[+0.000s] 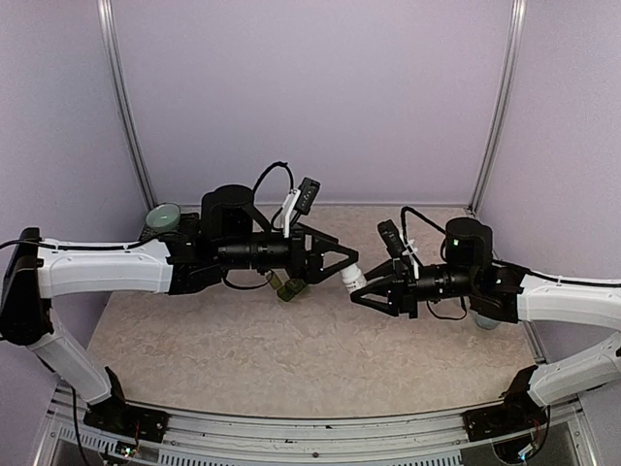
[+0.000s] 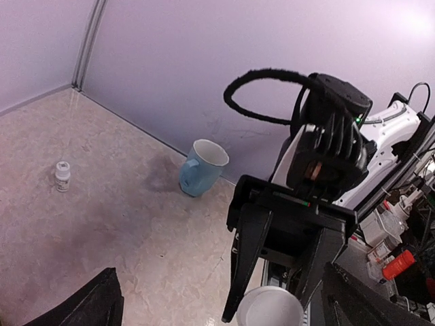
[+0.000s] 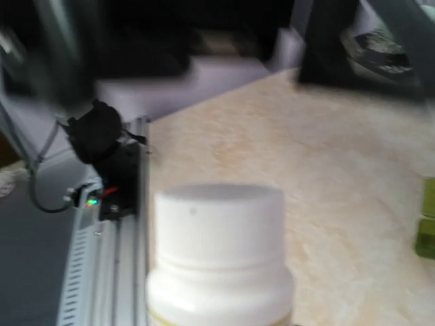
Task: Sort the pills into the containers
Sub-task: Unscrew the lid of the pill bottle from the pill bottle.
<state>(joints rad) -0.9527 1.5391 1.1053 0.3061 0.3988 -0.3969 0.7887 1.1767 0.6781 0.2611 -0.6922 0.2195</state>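
Mid-table, green containers [image 1: 288, 288], contents unclear, left hand [image 1: 344, 257] wide, right hand [image 1: 362, 287] gripping white bottle [image 1: 351, 280]

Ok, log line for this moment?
left end effector: open | right end effector: shut on white bottle | containers: not held

Bottle [image 1: 351, 280] at centre; containers [image 1: 288, 289] just left of it; bowl [image 1: 163, 217] far-left (back corner).

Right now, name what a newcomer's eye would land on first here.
Mid-table, the right gripper clamps a white pill bottle, its cap toward the open left gripper. A pale blue mug sits near the wall, and the dark green containers lie beneath the left arm.
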